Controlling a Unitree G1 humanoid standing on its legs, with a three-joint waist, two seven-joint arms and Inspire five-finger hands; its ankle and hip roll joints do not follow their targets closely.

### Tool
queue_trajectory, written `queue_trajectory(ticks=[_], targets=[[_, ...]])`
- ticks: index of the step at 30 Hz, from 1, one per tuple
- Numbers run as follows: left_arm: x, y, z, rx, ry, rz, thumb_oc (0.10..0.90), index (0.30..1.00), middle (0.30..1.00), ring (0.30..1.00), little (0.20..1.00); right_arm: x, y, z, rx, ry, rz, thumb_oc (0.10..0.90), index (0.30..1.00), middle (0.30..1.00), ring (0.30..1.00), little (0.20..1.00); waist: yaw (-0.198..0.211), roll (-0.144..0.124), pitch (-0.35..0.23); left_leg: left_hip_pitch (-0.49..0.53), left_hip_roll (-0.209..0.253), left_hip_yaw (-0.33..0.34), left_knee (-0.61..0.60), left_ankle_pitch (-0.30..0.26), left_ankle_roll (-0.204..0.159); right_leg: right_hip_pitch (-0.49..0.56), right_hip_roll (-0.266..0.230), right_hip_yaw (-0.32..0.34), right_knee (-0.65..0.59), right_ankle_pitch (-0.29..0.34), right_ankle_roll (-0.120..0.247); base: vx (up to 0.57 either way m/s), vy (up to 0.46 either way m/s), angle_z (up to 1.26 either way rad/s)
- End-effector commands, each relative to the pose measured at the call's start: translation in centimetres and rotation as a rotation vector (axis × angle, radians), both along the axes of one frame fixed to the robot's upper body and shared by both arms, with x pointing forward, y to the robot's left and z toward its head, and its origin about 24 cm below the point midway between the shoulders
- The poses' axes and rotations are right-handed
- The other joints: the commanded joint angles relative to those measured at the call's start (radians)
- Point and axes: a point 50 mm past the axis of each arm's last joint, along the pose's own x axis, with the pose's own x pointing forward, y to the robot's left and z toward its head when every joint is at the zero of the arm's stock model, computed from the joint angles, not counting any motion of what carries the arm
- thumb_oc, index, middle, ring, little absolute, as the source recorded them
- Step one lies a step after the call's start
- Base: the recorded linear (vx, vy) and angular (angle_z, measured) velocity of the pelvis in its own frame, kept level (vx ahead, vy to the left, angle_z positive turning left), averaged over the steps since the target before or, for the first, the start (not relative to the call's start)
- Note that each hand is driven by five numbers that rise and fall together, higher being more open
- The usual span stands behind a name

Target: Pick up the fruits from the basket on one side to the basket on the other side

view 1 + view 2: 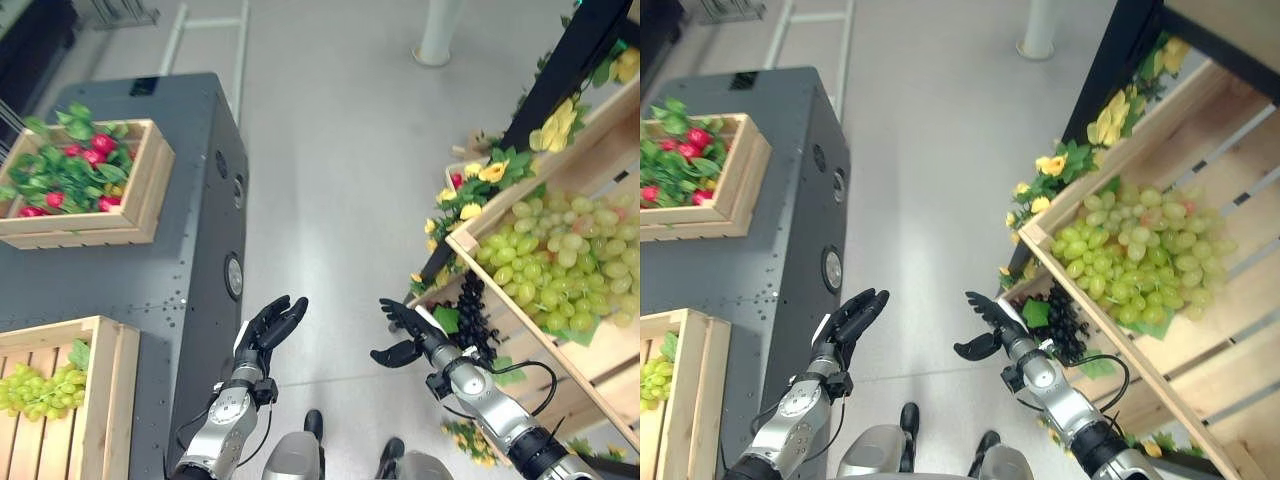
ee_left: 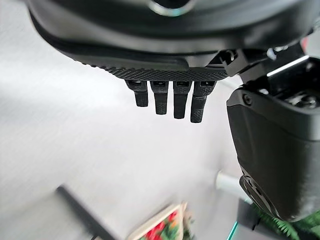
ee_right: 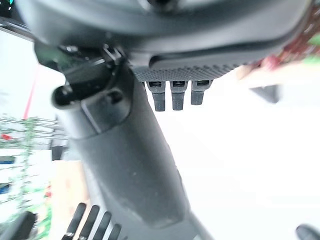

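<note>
Both hands hang over bare grey floor (image 1: 350, 150), holding nothing: left hand (image 1: 268, 328) with fingers straight and loosely together beside the dark grey cabinet (image 1: 190, 250), right hand (image 1: 408, 330) with fingers extended and thumb spread, near the lower shelf of the wooden rack (image 1: 560, 340). Green grapes (image 1: 560, 255) lie in part of the rack's tilted crate, with a black grape bunch (image 1: 472, 310) lying in the crate below and yellow flowers (image 1: 480, 185) beside them. On the cabinet, the near slatted crate (image 1: 100, 400) holds a small cluster of green grapes (image 1: 35, 388); the far crate (image 1: 140, 195) holds red fruit among green leaves (image 1: 70, 170).
</note>
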Motion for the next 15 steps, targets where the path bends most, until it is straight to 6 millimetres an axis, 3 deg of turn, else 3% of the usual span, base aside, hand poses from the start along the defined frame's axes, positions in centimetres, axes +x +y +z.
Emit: queue_trajectory(ticks=[1,4,5,6,7,9,10,11,12,14,15], targets=[[1.2,0.8,2.2,0.031,-0.115,-0.015,0.800,0.900,0.900,0.900,0.900,0.6,1.3,2.2,0.126,-0.126,0.087,0.800,0.900,0.900,0.900,0.900,0.030,-0.002,-0.050,-0.023,0.041,-0.005,0.046,-0.041,-0.041,-0.018,-0.059,-0.023,0.021,0.032,-0.020,-0.02,-0.195,0.21],[0.5,1.8,1.5,-0.002,-0.076,0.021,0.800,0.900,0.900,0.900,0.900,1.0,1.1,2.2,0.111,-0.130,0.073,0.800,0.900,0.900,0.900,0.900,0.054,0.004,-0.033,-0.019,0.063,-0.032,0.039,-0.018,-0.063,-0.005,-0.044,-0.067,0.076,-0.014,-0.057,0.00,-0.260,0.33],[0.0,2.0,1.1,-0.007,-0.064,0.027,0.800,0.900,0.900,0.900,0.900,1.3,1.0,2.2,0.109,-0.123,0.055,0.800,0.900,0.900,0.900,0.900,0.065,0.006,-0.034,-0.012,0.074,-0.047,-0.026,0.035,-0.080,0.007,-0.022,-0.078,0.059,-0.012,-0.072,0.00,-0.192,0.47],[-0.1,2.1,1.0,-0.008,-0.063,0.032,0.800,0.900,0.900,0.900,0.900,1.4,1.1,2.2,0.110,-0.119,0.055,0.800,0.900,0.900,0.900,0.900,0.068,0.006,-0.033,-0.010,0.076,-0.051,-0.043,0.049,-0.084,0.010,-0.016,-0.080,0.051,-0.008,-0.074,-0.08,-0.219,0.47],[-0.1,2.0,1.1,-0.017,-0.074,0.032,0.800,0.900,0.900,0.900,0.900,1.9,1.0,2.6,0.114,-0.126,0.062,0.800,0.900,0.900,0.900,0.900,0.077,0.005,-0.038,-0.019,0.085,-0.041,-0.130,0.121,-0.106,0.027,0.010,-0.089,-0.009,0.018,-0.075,-0.17,-0.164,0.42],[0.5,1.7,1.5,-0.023,-0.092,0.006,0.800,0.900,0.900,0.900,0.900,2.2,0.2,3.1,0.118,-0.137,0.051,0.800,0.900,0.900,0.900,0.900,0.056,-0.002,-0.042,-0.057,0.121,0.126,-0.098,0.154,-0.126,0.031,0.017,-0.141,-0.040,0.034,-0.082,-0.21,-0.136,0.69],[0.8,1.5,1.5,-0.020,-0.095,-0.012,0.800,0.900,0.900,0.900,0.900,2.1,-0.2,3.1,0.122,-0.135,0.029,0.800,0.900,0.900,0.900,0.900,0.039,-0.007,-0.042,-0.074,0.149,0.214,-0.032,0.157,-0.130,0.032,0.013,-0.174,-0.041,0.036,-0.089,-0.18,-0.100,0.96],[1.4,1.2,1.6,-0.028,-0.099,-0.034,0.800,0.900,0.900,0.900,0.900,1.9,-1.2,3.1,0.126,-0.131,-0.002,0.800,0.900,0.900,0.900,0.900,0.010,-0.023,-0.044,-0.092,0.185,0.312,0.110,0.128,-0.127,0.030,-0.003,-0.213,-0.036,0.034,-0.098,-0.16,-0.024,1.15],[1.8,0.7,1.6,-0.037,-0.110,-0.041,0.800,0.900,0.900,0.900,0.900,1.7,-2.1,3.0,0.134,-0.124,-0.016,0.800,0.900,0.900,0.900,0.900,-0.008,-0.033,-0.042,-0.092,0.196,0.325,0.197,0.069,-0.112,0.021,-0.024,-0.228,-0.021,0.034,-0.096,-0.13,0.127,1.57],[1.8,0.3,1.5,-0.038,-0.124,-0.028,0.800,0.900,0.900,0.900,0.900,1.3,-2.5,2.4,0.147,-0.108,-0.023,0.800,0.900,0.900,0.900,0.900,-0.013,-0.022,-0.048,-0.044,0.153,0.313,0.078,0.040,-0.099,0.021,-0.042,-0.237,-0.017,0.054,-0.070,-0.05,0.273,1.31],[1.7,0.2,1.5,-0.012,-0.128,-0.028,0.800,0.900,0.900,0.900,0.900,0.7,-2.5,1.5,0.179,-0.085,-0.055,0.800,0.900,0.900,0.900,0.900,-0.021,-0.005,-0.069,0.017,0.130,0.339,-0.063,0.059,-0.096,0.026,-0.047,-0.249,-0.025,0.067,-0.048,0.01,0.242,0.77]])
